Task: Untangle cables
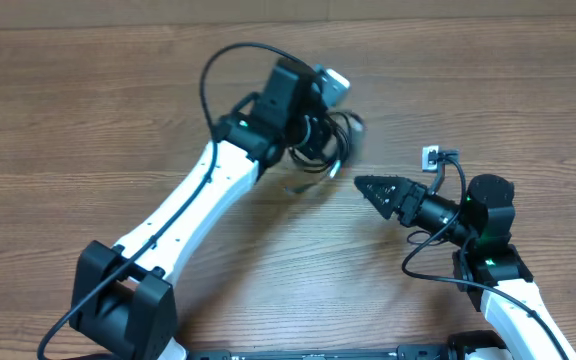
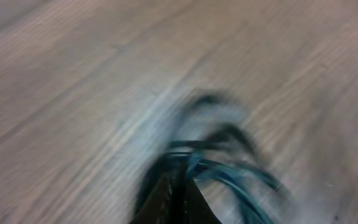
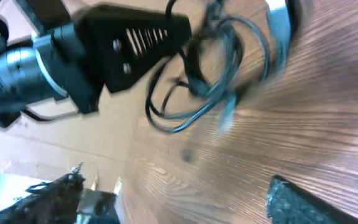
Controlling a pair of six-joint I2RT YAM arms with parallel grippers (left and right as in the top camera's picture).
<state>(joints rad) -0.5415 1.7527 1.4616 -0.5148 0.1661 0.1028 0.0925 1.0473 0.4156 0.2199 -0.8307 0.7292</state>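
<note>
1. The left gripper [image 3: 185, 28] is clenched on the cables [image 3: 229, 81], a blurred bunch of thin black loops hanging from its tip.
2. From overhead, that bunch sits toward the far edge of the table [image 1: 88, 100], roughly midway along it. I cannot tell whether the lowest loops touch the wood.
3. The right gripper [image 1: 363, 185] is near the bunch on its right side, pointing toward it but apart from it.
4. Its fingers [image 3: 297, 202] stand spread wide at the bottom corners of the right wrist view, released, with nothing between them.
</note>
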